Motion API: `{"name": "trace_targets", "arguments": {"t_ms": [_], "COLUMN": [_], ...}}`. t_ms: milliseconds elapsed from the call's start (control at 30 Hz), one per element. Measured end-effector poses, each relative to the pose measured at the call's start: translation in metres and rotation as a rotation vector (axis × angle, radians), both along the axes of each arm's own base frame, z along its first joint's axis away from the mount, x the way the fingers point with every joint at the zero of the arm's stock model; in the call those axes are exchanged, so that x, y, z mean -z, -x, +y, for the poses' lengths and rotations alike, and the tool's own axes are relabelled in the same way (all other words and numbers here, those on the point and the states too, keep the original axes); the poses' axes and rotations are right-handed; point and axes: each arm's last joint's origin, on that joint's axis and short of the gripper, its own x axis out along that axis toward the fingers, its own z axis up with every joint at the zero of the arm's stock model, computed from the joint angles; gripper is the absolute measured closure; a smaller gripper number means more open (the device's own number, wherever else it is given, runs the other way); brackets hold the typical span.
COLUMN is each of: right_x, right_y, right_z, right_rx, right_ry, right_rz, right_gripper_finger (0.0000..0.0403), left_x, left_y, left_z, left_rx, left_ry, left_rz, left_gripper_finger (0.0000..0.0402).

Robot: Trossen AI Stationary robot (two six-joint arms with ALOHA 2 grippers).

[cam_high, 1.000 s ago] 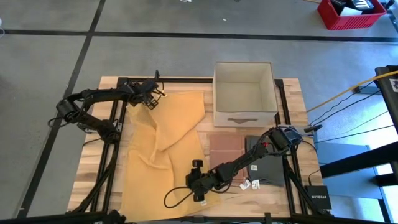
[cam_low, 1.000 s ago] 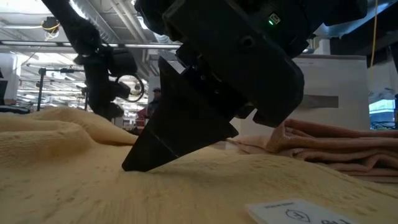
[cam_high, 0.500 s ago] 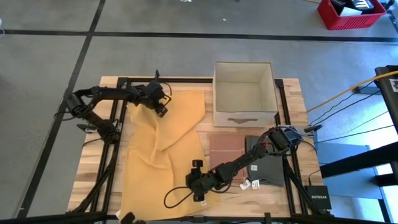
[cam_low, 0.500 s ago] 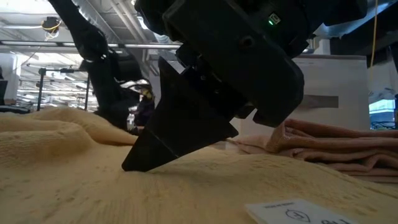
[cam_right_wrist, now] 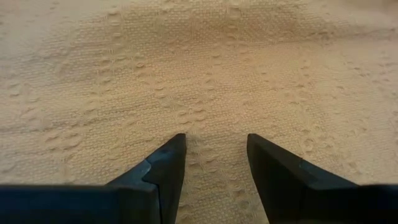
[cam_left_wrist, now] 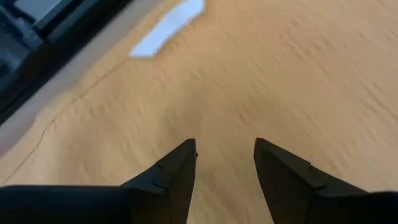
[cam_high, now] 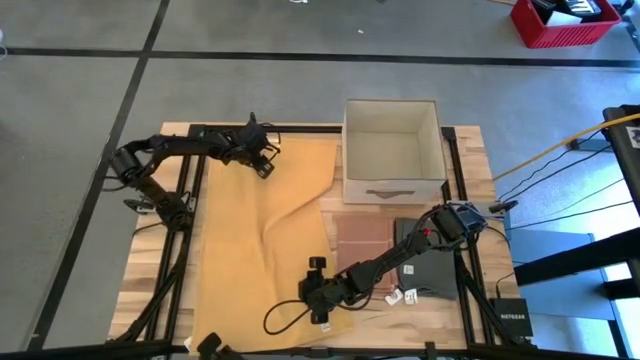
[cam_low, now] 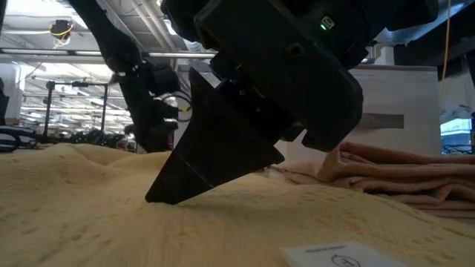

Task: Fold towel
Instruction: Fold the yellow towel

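Towel [cam_high: 262, 240] is lying flatter than before; left gripper [cam_high: 264, 166], fingers parted, is hovering upper left; right gripper [cam_high: 322, 303], fingers parted, is pressing the lower edge.

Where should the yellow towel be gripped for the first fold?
Probably at its two far corners: the yellow towel lies nearly flat and lengthwise, with thin free edges there. The left gripper sits near one; the right gripper presses the near edge.

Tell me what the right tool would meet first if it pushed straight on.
Most likely the yellow towel: the right tool points down onto the cloth, which fills everything ahead of its open fingers.
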Motion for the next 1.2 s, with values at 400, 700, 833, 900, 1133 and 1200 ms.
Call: {"name": "trace_targets", "arguments": {"t_ms": [400, 700, 833, 900, 1133, 1200], "right_x": [0.000, -0.026, -0.059, -0.058, -0.025, -0.023], "right_y": [0.000, 0.006, -0.001, -0.008, -0.012, -0.009], "right_z": [0.000, -0.008, -0.027, -0.045, -0.098, -0.099], "right_rx": [-0.003, 0.022, 0.128, 0.156, 0.229, 0.234], "right_ry": [0.003, 0.021, -0.030, -0.044, -0.126, -0.158], "right_rz": [0.001, 0.010, -0.024, -0.001, 0.259, 0.315], "right_gripper_finger": [0.0226, 0.0226, 0.0226, 0.0226, 0.0226, 0.0226], "left_x": [-0.026, 0.014, 0.018, 0.018, 0.018, 0.018], "left_y": [0.016, 0.042, 0.050, 0.049, 0.047, 0.047], "left_z": [-0.060, -0.065, -0.061, -0.060, -0.059, -0.059], "left_rx": [0.127, -0.028, -0.078, -0.063, -0.050, -0.041], "left_ry": [0.043, -0.001, -0.040, -0.052, -0.067, -0.067], "left_rz": [0.007, 0.145, 0.170, 0.166, 0.151, 0.155], "left_gripper_finger": [0.0245, 0.0245, 0.0245, 0.0245, 0.0245, 0.0245]}}
